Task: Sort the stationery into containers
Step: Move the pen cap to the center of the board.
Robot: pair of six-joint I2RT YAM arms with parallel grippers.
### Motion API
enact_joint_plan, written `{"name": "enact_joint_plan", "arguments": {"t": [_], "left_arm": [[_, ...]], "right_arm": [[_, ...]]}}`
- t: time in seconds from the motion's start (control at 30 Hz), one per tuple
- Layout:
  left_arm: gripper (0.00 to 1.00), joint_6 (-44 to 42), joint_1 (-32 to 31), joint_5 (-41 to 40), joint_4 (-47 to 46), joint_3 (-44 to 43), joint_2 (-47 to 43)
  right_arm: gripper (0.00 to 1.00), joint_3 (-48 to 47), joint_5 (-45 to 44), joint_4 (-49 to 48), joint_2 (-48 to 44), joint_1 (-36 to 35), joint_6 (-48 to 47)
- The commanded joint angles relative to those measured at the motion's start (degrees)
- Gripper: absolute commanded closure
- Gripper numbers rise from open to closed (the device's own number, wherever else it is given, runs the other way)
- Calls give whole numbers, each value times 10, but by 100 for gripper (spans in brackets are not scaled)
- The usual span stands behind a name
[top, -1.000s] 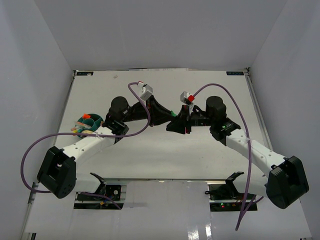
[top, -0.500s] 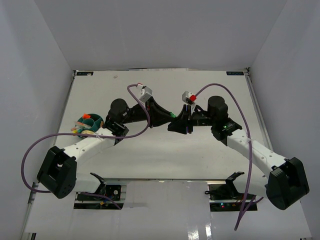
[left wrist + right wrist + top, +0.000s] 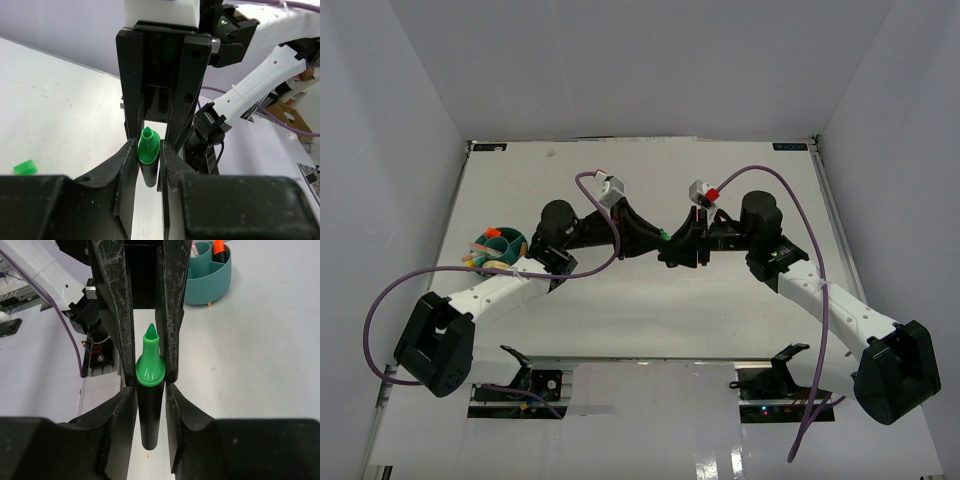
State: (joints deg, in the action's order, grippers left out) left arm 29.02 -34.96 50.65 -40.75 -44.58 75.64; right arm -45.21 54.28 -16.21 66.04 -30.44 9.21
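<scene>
- Meeting over the middle of the table (image 3: 620,310), the two arms hold one green-capped marker (image 3: 150,390) between them in the air. I judge this is a handover, so that the left arm, which is nearer to the teal tub (image 3: 212,282), can carry it there.
- The left gripper (image 3: 148,162) is pinching the marker at its green cap, with a finger pressed on each side.
- The right gripper (image 3: 150,405) has the black barrel between its fingers. Whether the pads press it or stand just off it, I cannot tell.
- The tub stands at the left side of the table, well apart from the marker. An orange-capped marker (image 3: 218,247) stands inside it.
- The tub is cut off at the frame edge in the right wrist view and partly covered by the left arm from above, so its other contents are hard to make out.
- From above, the held marker shows only as a green speck between the dark fingers.
- A small green square (image 3: 25,167) lies alone on the table.
</scene>
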Motion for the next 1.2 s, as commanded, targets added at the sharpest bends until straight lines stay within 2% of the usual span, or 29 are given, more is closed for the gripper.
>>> {"name": "enact_joint_plan", "arguments": {"t": [0.0, 0.1, 0.27, 0.7, 0.8, 0.9, 0.93, 1.0, 1.1, 1.13, 1.17], "left_arm": [[100, 16, 1, 9, -49, -4, -8], [100, 29, 1, 8, -73, -9, -1], [100, 38, 1, 4, -92, -18, 7], [100, 48, 1, 1, -122, -15, 12], [100, 53, 1, 6, -129, -17, 18], [100, 55, 1, 10, -132, -14, 21], [100, 55, 1, 10, -132, -11, 21], [99, 55, 1, 7, -131, -7, 18], [84, 38, 1, -6, -104, -2, 7], [72, 32, 1, -15, -80, -1, 0], [65, 25, 1, -21, -67, 0, -5]], "right_arm": [[65, -8, 24, -30, -2, 2, 8], [61, -4, 32, -39, 1, 1, 15], [61, -3, 36, -40, 6, 2, 16], [69, -7, 47, -62, 20, 1, 32], [74, -7, 45, -63, 19, 1, 32], [85, -8, 48, -60, 20, 2, 33], [92, -8, 46, -59, 19, 2, 33], [92, -8, 47, -55, 19, 2, 29], [92, 0, 42, -49, 16, 2, 27], [92, 4, 29, -45, 14, 4, 26], [92, 10, 23, -42, 13, 6, 23]]}}
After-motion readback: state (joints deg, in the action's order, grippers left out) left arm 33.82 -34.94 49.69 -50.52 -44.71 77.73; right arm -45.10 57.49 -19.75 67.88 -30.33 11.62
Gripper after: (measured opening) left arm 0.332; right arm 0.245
